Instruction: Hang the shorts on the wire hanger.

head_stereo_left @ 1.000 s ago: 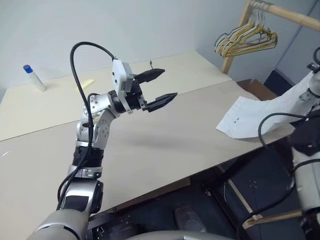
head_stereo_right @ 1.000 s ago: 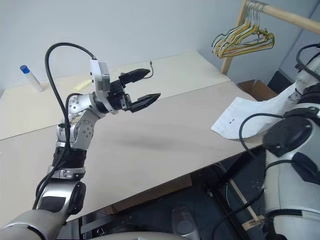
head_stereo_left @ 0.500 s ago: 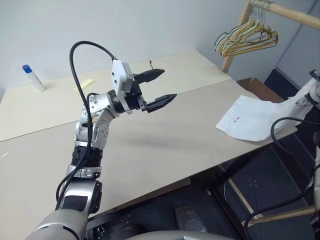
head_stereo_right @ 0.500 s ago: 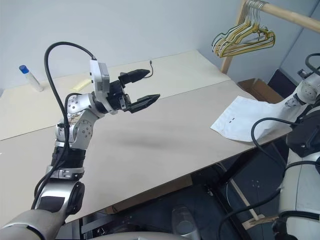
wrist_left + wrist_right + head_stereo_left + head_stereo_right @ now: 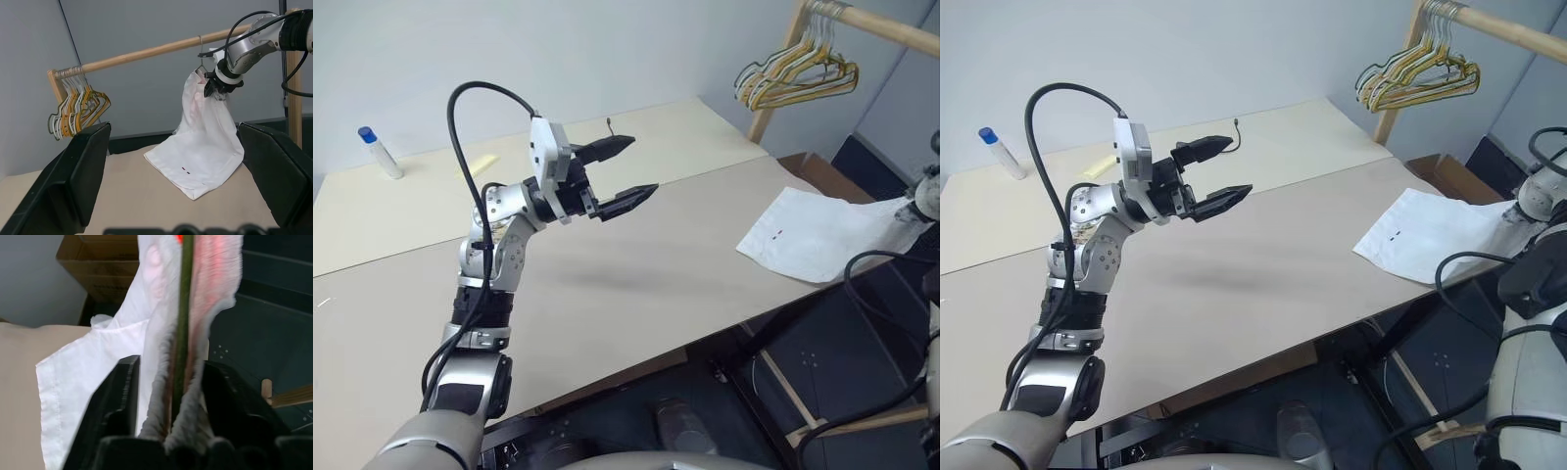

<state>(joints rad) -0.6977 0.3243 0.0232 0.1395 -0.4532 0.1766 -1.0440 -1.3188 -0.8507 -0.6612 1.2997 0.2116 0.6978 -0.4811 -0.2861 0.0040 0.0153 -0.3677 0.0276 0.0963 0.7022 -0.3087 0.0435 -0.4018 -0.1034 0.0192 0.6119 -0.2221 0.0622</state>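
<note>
The shorts: white cloth, faint pink patch near the top, two tiny marks, one red and one dark, by the lower hem. The upper part hangs from the wire hanger on the wooden rail; the lower part drapes onto the right edge of the table.

Left to right: left gripper held above the table, fingers spread, nothing between them. Bunched hangers at the rail's end. Right gripper up at the shorts' top edge.

Left wrist view gives the whole hanging setup, which the head views cut off. Right wrist view gives the close-up: gathered waistband and a thin green wire between the right fingers, which stand apart on either side; cannot tell if they still pinch.
</note>
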